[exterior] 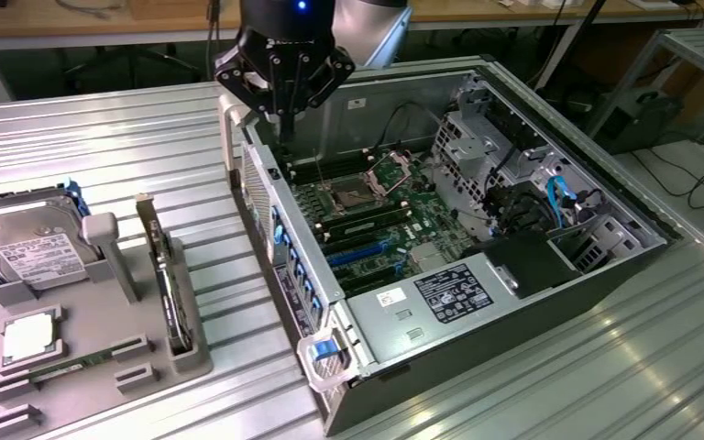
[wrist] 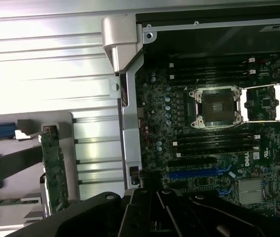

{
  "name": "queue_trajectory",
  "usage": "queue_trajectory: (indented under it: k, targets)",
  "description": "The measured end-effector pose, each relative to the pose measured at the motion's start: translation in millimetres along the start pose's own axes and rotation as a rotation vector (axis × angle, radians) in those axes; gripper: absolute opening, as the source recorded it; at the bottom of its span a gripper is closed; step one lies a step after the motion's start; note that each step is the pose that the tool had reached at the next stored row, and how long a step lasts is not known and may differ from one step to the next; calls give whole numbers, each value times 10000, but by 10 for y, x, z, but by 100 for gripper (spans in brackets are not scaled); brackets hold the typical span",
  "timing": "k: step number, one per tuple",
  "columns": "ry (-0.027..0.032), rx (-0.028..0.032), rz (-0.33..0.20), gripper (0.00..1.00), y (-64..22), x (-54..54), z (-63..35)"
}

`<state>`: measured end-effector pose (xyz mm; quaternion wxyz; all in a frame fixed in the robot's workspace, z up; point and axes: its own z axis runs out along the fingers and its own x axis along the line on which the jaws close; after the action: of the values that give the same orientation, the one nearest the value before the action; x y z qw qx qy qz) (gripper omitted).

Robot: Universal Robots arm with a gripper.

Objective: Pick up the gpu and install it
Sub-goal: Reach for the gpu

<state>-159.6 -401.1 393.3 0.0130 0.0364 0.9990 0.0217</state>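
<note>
Jaws pressed tight together, nothing between them. The gripper (exterior: pixel 286 128) hangs over the back corner of the open computer case (exterior: pixel 511 362), tips pointing down just above the rim. Under it the motherboard (exterior: pixel 370 215) lies exposed, with the bare processor socket (wrist: pixel 218 106) in the middle and the blue expansion slots (wrist: pixel 196 174) further along.

Move out from there and here's the one that matters: the graphics card (exterior: pixel 166 275) is nowhere near those jaws. It sits well apart, off to the exterior view's left, standing on its long edge in a groove of the grey tray (exterior: pixel 107 321). That tray rests on the ribbed metal surface (exterior: pixel 120 137) beside the case. In the wrist view the card's green circuit side is on show. The hard drive (exterior: pixel 34 243) stands propped in the same tray, and a memory stick (exterior: pixel 65 369) lies flat towards the tray's near end. So no pick made yet, by the look of it.

How will that card handle? I'd call it light and stiff, a thin board that won't flex, but delicate. It has small parts on the face and contacts along the lower edge that shouldn't be squeezed or scraped. The free top edge is the place to take it, pinching across its thickness near the middle of its length so it doesn't swing. The faces look smooth, so a slip is possible, and the groove may hold it snugly
</note>
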Motion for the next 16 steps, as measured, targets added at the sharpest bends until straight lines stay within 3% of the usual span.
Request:
queue_trajectory:
  k: [16]
  targets:
    - [0, 0, 0, 11, -22, 103, -4]
